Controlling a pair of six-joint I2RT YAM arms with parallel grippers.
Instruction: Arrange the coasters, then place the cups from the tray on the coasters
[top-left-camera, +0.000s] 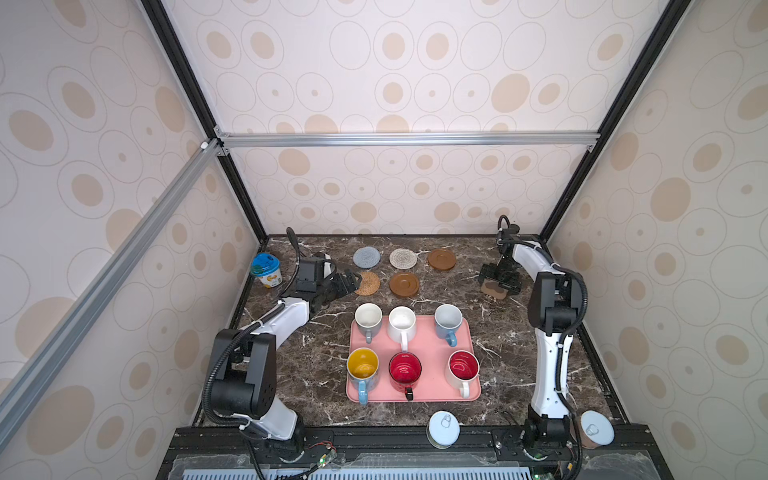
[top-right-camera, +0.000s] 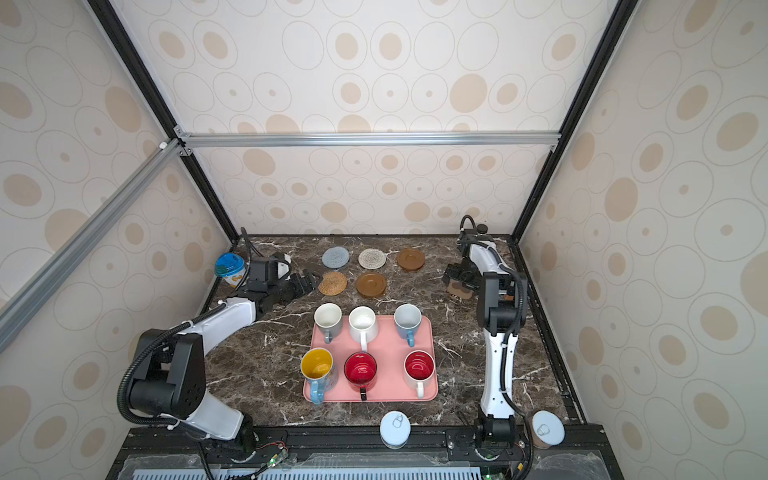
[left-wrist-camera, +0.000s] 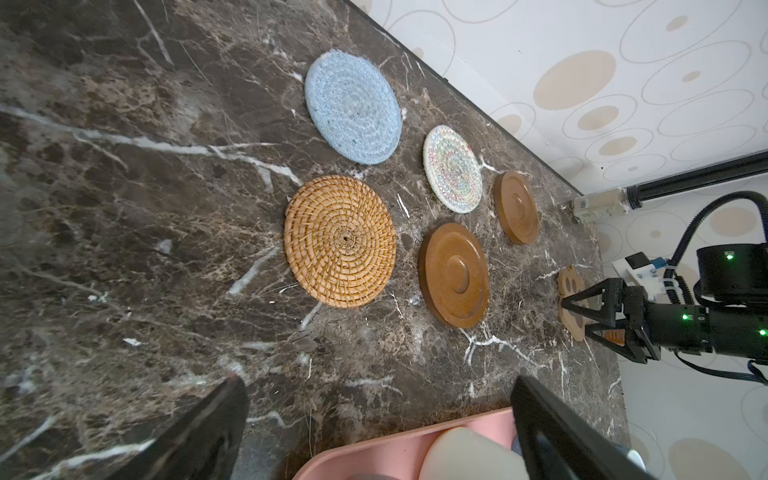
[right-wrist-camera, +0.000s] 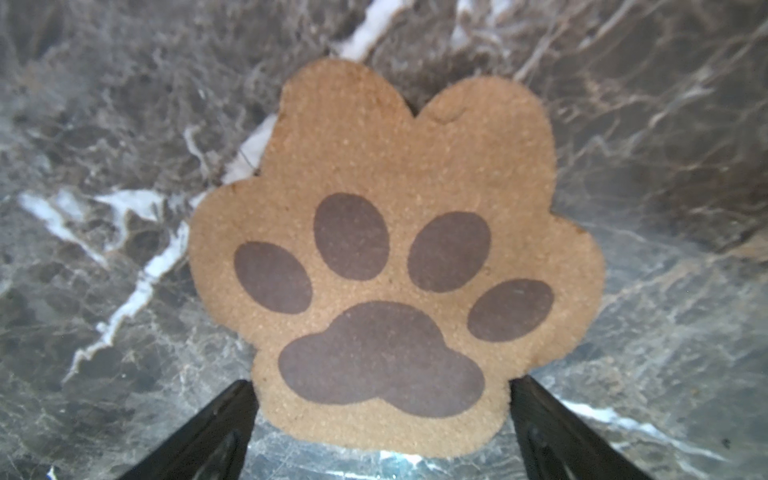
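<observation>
both top views: five round mats sit in two rows at the back, a grey-blue knit coaster (top-left-camera: 366, 257), cream woven coaster (top-left-camera: 403, 258), two brown wooden discs (top-left-camera: 404, 284) and a tan rattan coaster (top-left-camera: 368, 283). the brown paw-shaped coaster (top-left-camera: 496, 293) lies apart on the right, under the right gripper (top-left-camera: 492, 281). six handled mugs (top-left-camera: 402, 322) stand on the flat pink tray (top-left-camera: 432, 345) (none on a coaster yet).

left wrist: left gripper (left-wrist-camera: 378, 384) spread wide, empty, near the rattan.

right wrist: black fingers (right-wrist-camera: 224, 428) wide apart, straddling the paw's edge, not pinching.

my guess: arranging is nearly done, all cups left.
</observation>
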